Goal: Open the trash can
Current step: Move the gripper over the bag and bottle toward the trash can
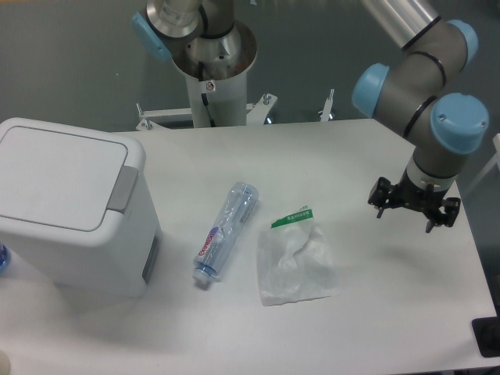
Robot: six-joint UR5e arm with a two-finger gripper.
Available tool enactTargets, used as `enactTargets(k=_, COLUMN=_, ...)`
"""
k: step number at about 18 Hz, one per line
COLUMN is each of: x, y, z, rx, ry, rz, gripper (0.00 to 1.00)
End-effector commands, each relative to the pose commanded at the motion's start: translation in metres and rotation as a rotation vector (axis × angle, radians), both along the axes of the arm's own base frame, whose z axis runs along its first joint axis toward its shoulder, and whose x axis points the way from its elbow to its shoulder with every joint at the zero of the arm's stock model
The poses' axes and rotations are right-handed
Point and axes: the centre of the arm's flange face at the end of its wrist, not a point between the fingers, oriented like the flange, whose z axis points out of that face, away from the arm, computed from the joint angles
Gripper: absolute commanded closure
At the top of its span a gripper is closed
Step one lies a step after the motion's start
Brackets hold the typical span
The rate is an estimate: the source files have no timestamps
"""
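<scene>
White table (375, 312); trash can (70, 207) lid down; claw (413, 209) apart, empty.

Arm enters from upper right, grey links with blue joint caps, wrist bent downward. Gripper (414, 206) hangs at the right side — fingers spread apart, nothing between them (both tips dark, pointing down).
</scene>
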Motion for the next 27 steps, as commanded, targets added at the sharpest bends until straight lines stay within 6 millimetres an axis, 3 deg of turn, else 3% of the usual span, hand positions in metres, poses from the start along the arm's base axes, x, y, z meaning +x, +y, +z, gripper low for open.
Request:
enactTargets(k=8, x=0.057, y=0.063, z=0.016, rx=0.03, ry=-0.006, rz=0.1, gripper=0.0)
enactTargets(k=10, x=0.07, y=0.074, z=0.03, rx=0.049, ry=0.01, rz=0.14, gripper=0.0)
enactTargets(k=13, x=0.082, y=0.082, z=0.045, rx=0.069, ry=0.023, rz=0.185, gripper=0.0)
enactTargets(k=20, x=0.141, y=0.123, z=0.071, rx=0.153, ry=-0.02, rz=0.148, gripper=0.0)
enactTargets(k=24, x=0.18, y=0.142, z=0.099, rx=0.239, ry=-0.058, rz=0.136, gripper=0.0)
enactTargets(k=27, x=0.197, y=0.145, z=0.119, rx=0.324, ry=-0.112, rz=0.123, gripper=0.0)
